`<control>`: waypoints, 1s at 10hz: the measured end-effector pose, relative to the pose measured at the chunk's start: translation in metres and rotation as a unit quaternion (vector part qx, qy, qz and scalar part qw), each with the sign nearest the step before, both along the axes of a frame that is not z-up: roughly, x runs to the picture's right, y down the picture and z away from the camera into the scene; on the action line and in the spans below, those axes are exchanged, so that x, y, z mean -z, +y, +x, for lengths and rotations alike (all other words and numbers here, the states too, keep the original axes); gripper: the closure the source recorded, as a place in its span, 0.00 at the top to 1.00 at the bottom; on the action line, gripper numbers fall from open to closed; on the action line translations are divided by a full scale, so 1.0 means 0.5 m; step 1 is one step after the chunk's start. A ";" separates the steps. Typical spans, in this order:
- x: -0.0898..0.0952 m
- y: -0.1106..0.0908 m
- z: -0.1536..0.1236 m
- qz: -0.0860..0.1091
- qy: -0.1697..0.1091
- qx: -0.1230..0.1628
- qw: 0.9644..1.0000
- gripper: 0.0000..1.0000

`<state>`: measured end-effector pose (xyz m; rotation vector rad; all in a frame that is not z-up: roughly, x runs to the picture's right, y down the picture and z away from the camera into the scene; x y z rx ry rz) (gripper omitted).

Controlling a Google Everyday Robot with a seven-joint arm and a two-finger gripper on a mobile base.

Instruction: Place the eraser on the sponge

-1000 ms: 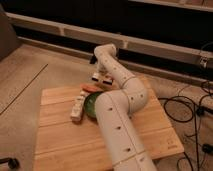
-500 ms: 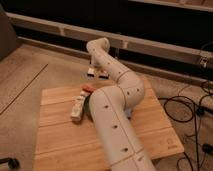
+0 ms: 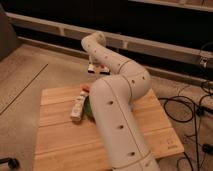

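My gripper hangs at the far end of the white arm, above the far edge of the wooden table. It is shut, and a small dark block with white and red marks, the eraser, shows in it. The bulky arm covers the middle of the table. The sponge is hidden from this view.
A green bowl peeks out from behind the arm, with a whitish bar-shaped box and a thin orange-red stick beside it. Black cables lie on the floor to the right. A dark wall with a ledge runs behind.
The arm's end has swung a little left and risen slightly, carrying the gripper and the block towards the table's far edge. The things on the table have not moved.
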<state>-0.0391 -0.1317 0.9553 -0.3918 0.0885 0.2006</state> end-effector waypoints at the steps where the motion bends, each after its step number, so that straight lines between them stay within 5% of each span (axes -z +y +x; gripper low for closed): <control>1: 0.026 0.008 0.003 0.005 0.012 -0.006 1.000 0.00; 5: 0.118 0.094 0.076 0.005 0.081 -0.061 0.995 0.00; 10: 0.224 0.196 0.211 -0.003 0.183 -0.132 0.974 0.00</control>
